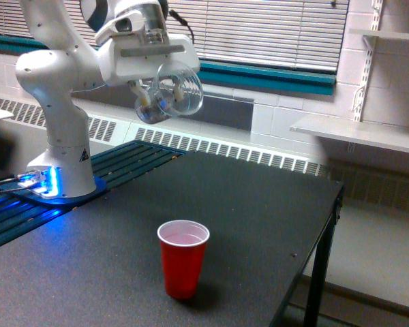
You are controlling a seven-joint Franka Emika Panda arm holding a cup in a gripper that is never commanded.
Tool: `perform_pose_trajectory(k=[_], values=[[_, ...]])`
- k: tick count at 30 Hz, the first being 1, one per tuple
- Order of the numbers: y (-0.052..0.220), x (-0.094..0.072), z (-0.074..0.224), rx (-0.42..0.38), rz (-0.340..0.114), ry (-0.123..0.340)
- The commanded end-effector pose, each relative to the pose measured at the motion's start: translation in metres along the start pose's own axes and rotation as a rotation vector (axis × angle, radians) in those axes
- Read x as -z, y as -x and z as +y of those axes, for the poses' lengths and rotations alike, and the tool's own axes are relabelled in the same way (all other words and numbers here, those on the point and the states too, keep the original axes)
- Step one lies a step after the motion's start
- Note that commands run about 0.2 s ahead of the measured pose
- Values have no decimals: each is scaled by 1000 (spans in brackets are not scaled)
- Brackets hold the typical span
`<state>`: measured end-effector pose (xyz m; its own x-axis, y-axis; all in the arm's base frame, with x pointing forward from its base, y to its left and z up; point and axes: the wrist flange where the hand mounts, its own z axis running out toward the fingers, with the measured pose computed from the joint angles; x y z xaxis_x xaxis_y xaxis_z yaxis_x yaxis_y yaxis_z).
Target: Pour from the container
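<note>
Gripper (155, 87) clamped on the container (170, 95), a clear plastic cup held high over the table (259, 204), tipped well onto its side so its wide round mouth faces the camera and toward the exterior view's right. Walls transparent, wall and teal window sill showing through; small yellowish and dark bits sit low inside near the fingers, though blur makes their kind hard to tell. Red cup (183, 257) stands upright on the table's near part, white inside, well below the container and slightly toward the exterior view's right of it.
</note>
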<state>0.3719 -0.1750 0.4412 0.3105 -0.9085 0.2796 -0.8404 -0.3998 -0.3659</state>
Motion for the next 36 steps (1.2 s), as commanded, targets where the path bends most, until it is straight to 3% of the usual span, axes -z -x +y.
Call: perform_pose_trajectory(k=[1,8,16,19,23,26,32,36], values=[[0,-9,-14,-20,9,-15],[-2,-25,-21,-26,-5,46],[-8,-39,-24,-35,-33,46],[-16,-41,-21,-28,-45,40],[-23,-50,-10,-2,-13,11],[-27,-50,-14,-32,-17,-11],[-40,-45,-2,-2,-31,-55],[-43,-45,12,9,-51,-55]])
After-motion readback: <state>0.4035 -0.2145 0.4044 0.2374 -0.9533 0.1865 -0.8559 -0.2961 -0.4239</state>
